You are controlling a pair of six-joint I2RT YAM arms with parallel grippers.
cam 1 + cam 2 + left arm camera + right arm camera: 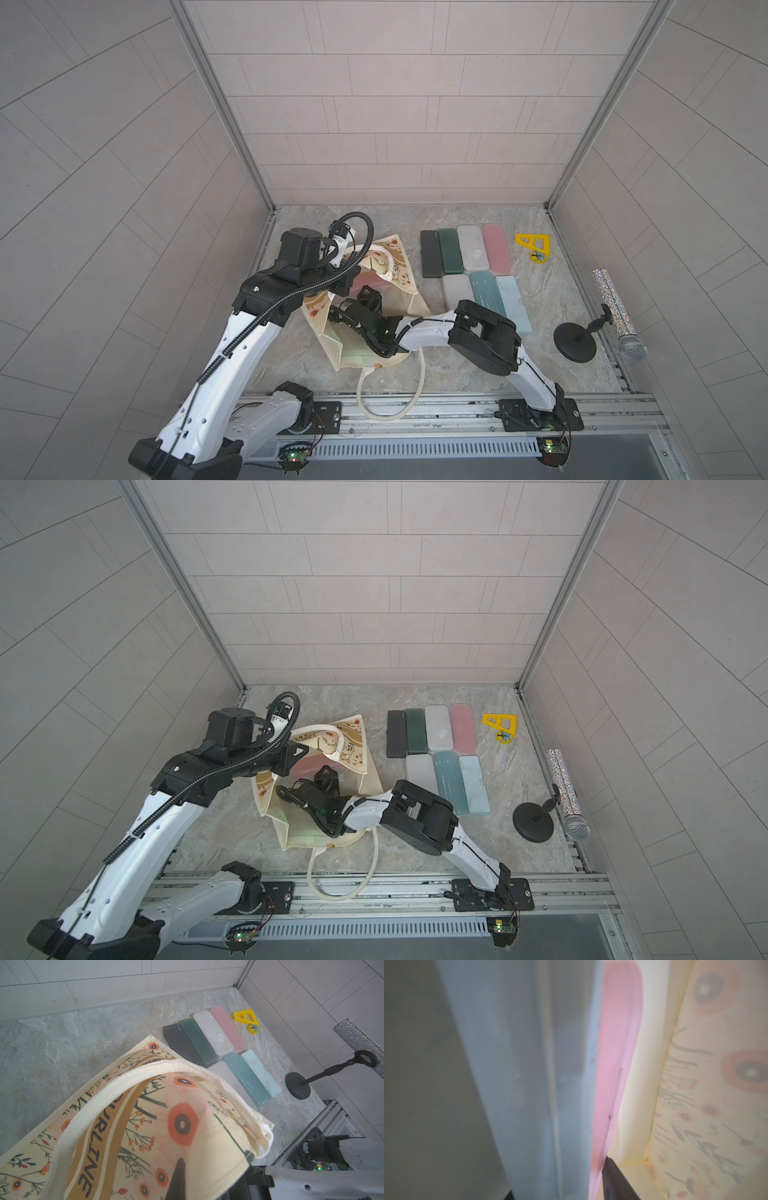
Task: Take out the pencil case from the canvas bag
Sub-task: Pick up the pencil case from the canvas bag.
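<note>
The canvas bag (357, 349) (299, 833) lies on its side on the marble table, with its mouth lifted. My left gripper (297, 752) (182, 1162) is shut on the bag's upper rim beside a rope handle (124, 1084) and holds the mouth up. My right gripper (368, 293) (560, 1184) reaches inside the bag. In the right wrist view, a pale grey pencil case (529, 1084) and a pink case (616, 1064) stand side by side between its fingers, and each finger lies against an outer side. The pink case (365, 280) shows faintly in both top views.
Several pencil cases (469, 257) lie in two rows to the right of the bag. A yellow triangular piece (534, 245) sits beyond them. A glittery microphone (619, 316) on a black stand (575, 343) is at the right edge. The bag's other rope handle (390, 399) trails over the front rail.
</note>
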